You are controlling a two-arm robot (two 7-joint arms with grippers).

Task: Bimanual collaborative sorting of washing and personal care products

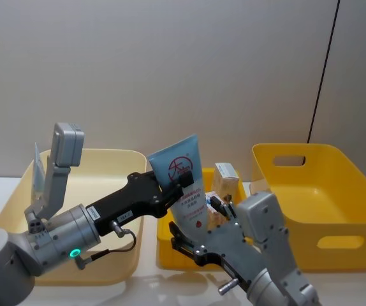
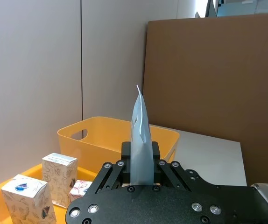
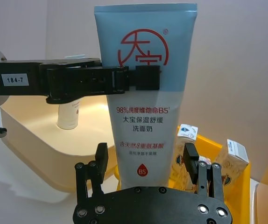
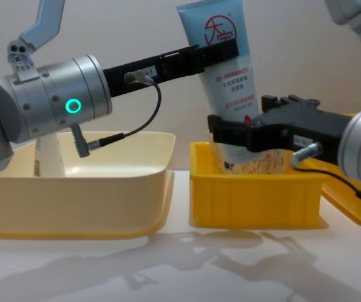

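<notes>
A tall light-blue squeeze tube (image 1: pixel 183 185) with a red round logo stands upright in the air over the small yellow bin (image 1: pixel 170 252), crimped end up. My left gripper (image 1: pixel 178 180) is shut on its upper half, just under the logo (image 3: pixel 143 46). My right gripper (image 3: pixel 145 158) is open, one finger (image 3: pixel 101 158) on each side of the tube's lower end with small gaps. In the chest view it (image 4: pixel 231 132) crosses the tube (image 4: pixel 227 56) just above the bin. Small white cartons (image 1: pixel 226 182) (image 2: pixel 59 177) stand in that bin.
A cream tub (image 1: pixel 100 159) lies to the left with a white bottle (image 4: pixel 48 157) standing in it. A large yellow bin (image 1: pixel 323 191) with handle slots sits to the right. The small yellow bin's front wall (image 4: pixel 256 201) is close below the right gripper.
</notes>
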